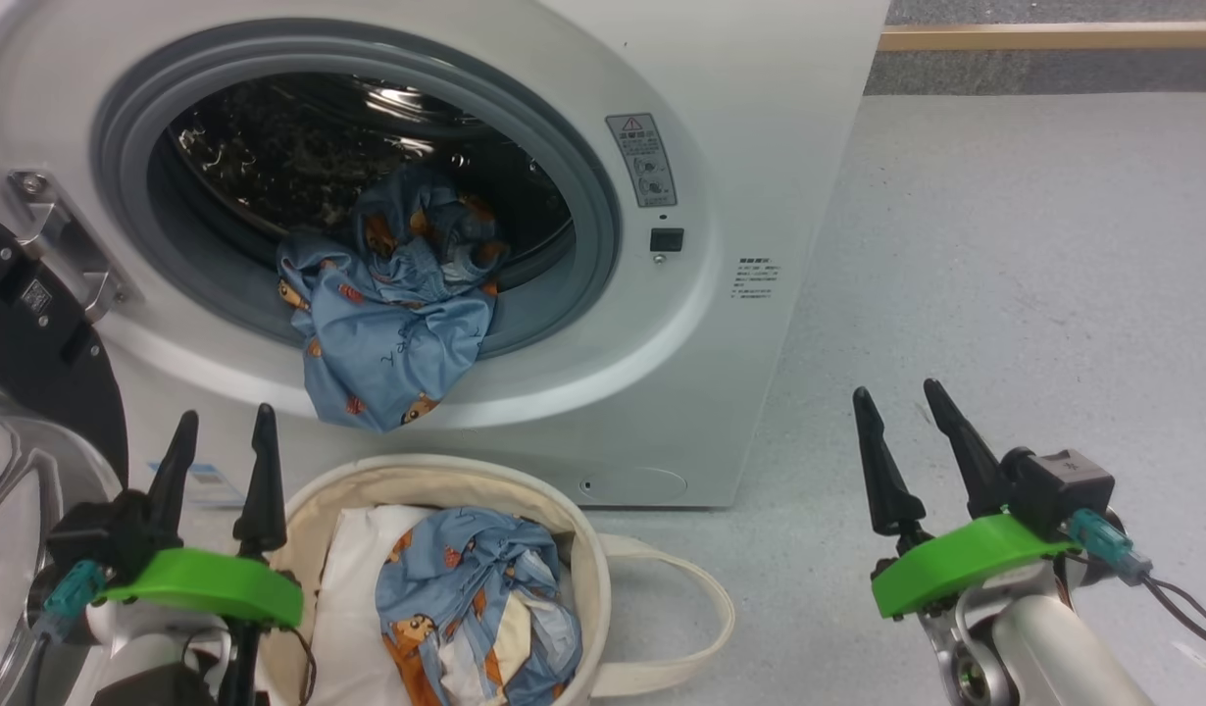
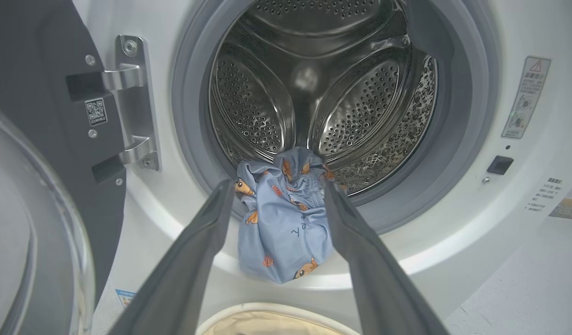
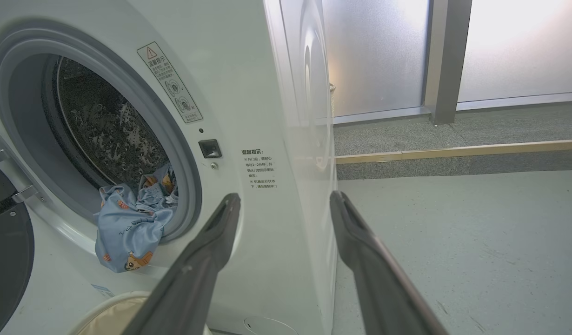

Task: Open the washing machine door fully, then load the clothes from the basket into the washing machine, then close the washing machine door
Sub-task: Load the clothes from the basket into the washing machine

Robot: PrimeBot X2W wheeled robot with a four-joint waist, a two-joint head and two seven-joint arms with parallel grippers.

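Lying in the cream canvas basket, blue bear-print clothes sit just right of the spread left gripper; the spread right gripper is farther.

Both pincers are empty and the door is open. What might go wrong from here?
1. The draped garment hangs out of the drum over the gasket; shutting the door now would likely trap it.
2. A second garment lies in the basket beside a white bundle; the open left pincer nearby might catch the bundle too.
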